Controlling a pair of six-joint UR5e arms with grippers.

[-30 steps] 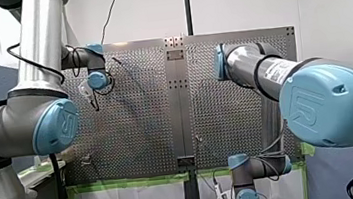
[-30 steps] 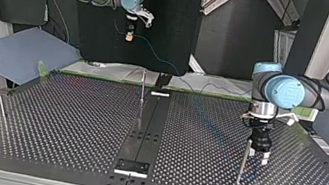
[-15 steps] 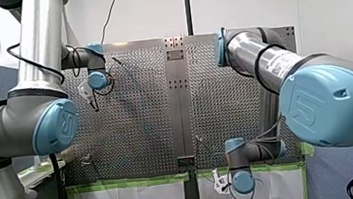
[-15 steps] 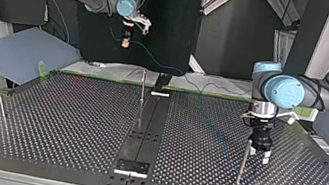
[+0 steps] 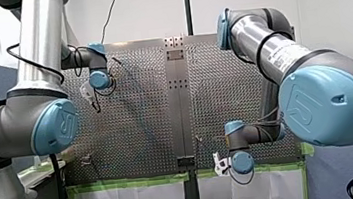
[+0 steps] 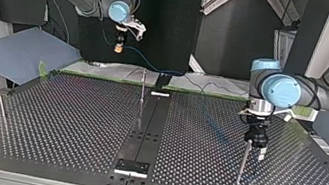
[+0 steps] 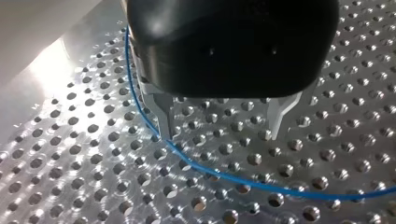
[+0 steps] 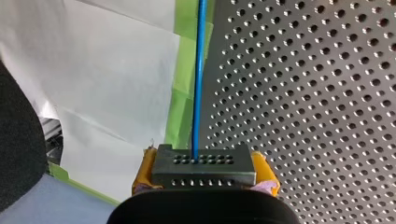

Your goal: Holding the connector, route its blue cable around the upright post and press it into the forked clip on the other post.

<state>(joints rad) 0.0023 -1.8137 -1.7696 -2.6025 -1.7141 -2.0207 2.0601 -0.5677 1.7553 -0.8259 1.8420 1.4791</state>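
My right gripper [image 8: 204, 173] is pinching the connector [image 8: 204, 161], blue cable [image 8: 198, 74] running ahead; my left gripper [image 7: 223, 122] is hanging with fingers [image 7: 164, 121] spread.

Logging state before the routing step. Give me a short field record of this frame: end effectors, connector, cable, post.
right end effector: shut on connector, yellow pads, raised at the perforated table's edge
left end effector: open, holding nothing, low over the table beside a post
blue cable: leaves the connector, passes close by the left end effector, ungripped
forked clip: cannot make out
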